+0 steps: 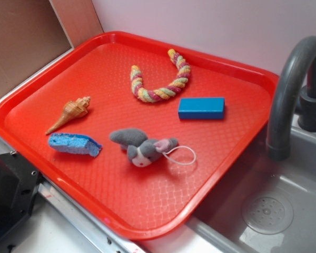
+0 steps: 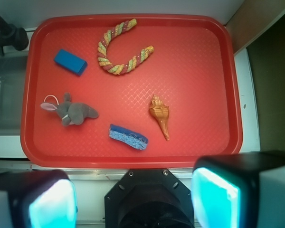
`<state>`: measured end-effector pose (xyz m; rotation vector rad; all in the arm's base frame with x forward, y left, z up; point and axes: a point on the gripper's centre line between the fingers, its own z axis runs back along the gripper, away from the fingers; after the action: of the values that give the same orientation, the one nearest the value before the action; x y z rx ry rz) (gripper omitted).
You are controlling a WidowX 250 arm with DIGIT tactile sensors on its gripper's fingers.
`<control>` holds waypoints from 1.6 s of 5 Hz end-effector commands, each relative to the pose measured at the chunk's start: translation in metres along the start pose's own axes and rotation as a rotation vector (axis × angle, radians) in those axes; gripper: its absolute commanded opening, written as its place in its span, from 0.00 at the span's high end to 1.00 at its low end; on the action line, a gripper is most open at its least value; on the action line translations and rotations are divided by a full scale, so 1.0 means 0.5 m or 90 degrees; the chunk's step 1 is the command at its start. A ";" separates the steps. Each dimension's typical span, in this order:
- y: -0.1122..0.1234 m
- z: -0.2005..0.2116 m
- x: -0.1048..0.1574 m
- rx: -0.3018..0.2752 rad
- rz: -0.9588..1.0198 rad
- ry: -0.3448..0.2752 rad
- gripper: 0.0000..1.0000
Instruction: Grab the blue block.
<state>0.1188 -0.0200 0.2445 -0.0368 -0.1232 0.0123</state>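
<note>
the red tray (image 1: 216, 203) is filling most of the scene, lying beside a grey sink (image 1: 284, 211) with a dark faucet (image 1: 289, 79). on it, largest first, are lying a curved rope toy (image 2: 121, 50), a grey plush mouse (image 2: 73, 112), the block (image 2: 70, 61), a ragged light blue sponge (image 2: 128, 137) and a shell (image 2: 160, 115). the pincer (image 2: 133, 197) is hanging high above the tray's near edge, its two pads (image 2: 213, 199) standing wide apart and holding nothing. the block is sitting in the tray's far left corner in the wrist view, well away from the pincer, up and left of it, its long axis running diagonally. the mouse is lying between that corner and the near edge, the rope just beside the block; nothing is covering the block, so a descent from above looks clear, likely with the wrist turned to close across its short sides.
</note>
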 end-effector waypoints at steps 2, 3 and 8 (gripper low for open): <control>-0.002 -0.036 0.018 -0.008 -0.052 -0.043 0.00; -0.027 -0.078 0.067 -0.002 -0.147 -0.083 0.00; -0.166 -0.290 0.271 -0.050 -0.447 -0.095 0.00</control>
<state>0.2665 -0.0964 0.1017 -0.0740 -0.2148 -0.6818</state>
